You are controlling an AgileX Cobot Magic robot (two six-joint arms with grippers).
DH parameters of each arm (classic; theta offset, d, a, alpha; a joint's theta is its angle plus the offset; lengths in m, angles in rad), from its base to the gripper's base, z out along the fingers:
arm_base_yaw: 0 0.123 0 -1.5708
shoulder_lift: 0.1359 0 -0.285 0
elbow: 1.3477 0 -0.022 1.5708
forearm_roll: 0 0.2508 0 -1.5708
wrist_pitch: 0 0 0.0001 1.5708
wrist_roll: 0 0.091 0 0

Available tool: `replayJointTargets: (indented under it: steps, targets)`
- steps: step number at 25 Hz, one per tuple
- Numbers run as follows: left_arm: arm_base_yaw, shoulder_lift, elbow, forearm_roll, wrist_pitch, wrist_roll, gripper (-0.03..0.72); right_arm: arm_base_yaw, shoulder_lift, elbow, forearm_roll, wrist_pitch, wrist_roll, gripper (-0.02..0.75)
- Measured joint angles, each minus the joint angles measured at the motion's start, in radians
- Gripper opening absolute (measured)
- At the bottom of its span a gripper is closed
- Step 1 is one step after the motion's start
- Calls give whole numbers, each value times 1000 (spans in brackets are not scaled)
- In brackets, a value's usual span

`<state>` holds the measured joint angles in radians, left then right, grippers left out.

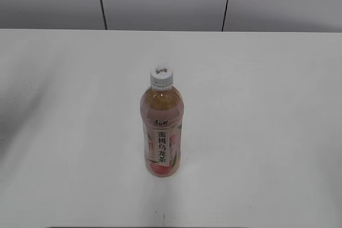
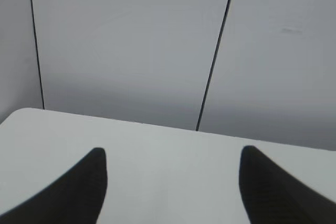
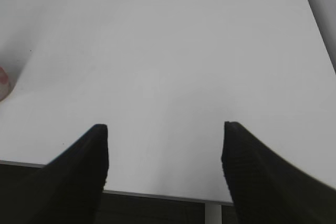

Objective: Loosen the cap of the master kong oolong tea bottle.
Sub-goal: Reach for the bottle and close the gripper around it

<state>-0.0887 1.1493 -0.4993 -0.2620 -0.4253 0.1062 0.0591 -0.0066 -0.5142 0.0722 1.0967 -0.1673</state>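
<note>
One bottle [image 1: 162,132], upright at mid-table [image 1: 64,132], long axis vertical, white cap [image 1: 161,77] seated on top w/ small dark mark showing; pale tea inside, pink-and-white label facing camera. Not touched by anything; no arm in exterior view. Sliver of pink at far left edge of right wrist view, likely bottle's base, so bottle off to that gripper's left, well apart. Right gripper [image 3: 165,150] spread wide, nothing between fingers [image 3: 84,171], poised over table's near edge, tabletop ahead. Left gripper [image 2: 173,177] likewise wide open & empty, aimed across table toward grey wall panels [image 2: 131,51]; bottle absent from its view, so bearing from it can't be told. Judged: right arm prob. nearer, given that pink sliver. Coming move likely turns on vertical axis: one gripper to steady body from side, other down onto cap. Nothing loosened yet by look of things.
</note>
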Motion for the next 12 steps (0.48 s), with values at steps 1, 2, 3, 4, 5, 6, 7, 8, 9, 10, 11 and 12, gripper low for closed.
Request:
replayJointTargets:
  steps: [1, 2, 3, 4, 5, 6, 7, 8, 9, 10, 11, 12]
  targets:
    - [-13, 35, 12, 4, -39, 0, 483, 0, 0, 0, 1, 0, 0, 512]
    - [-28, 70, 24, 8, -69, -1, 483, 0, 0, 0, 1, 0, 0, 512]
    - [-44, 100, 36, 10, -106, -1, 483, 0, 0, 0, 1, 0, 0, 512]
    - [-57, 133, 50, 12, -145, -1, 483, 0, 0, 0, 1, 0, 0, 512]
    - [-72, 165, 63, 15, -180, -1, 483, 0, 0, 0, 1, 0, 0, 512]
    - [-87, 190, 81, 21, -223, -1, 483, 0, 0, 0, 1, -1, 0, 512]
    - [-101, 217, 100, 27, -266, -1, 483, 0, 0, 0, 1, -1, 0, 512]
    - [-110, 243, 117, 39, -307, -1, 483, 0, 0, 0, 1, -1, 0, 512]
    - [-118, 265, 136, 53, -342, -1, 483, 0, 0, 0, 1, -1, 0, 512]
    - [-124, 282, 156, 62, -385, -1, 483, 0, 0, 0, 1, -1, 0, 512]
    - [-128, 299, 176, 73, -429, -3, 483, 0, 0, 0, 1, -1, 0, 512]
    - [-128, 315, 193, 84, -466, -10, 483, 0, 0, 0, 1, -1, 0, 512]
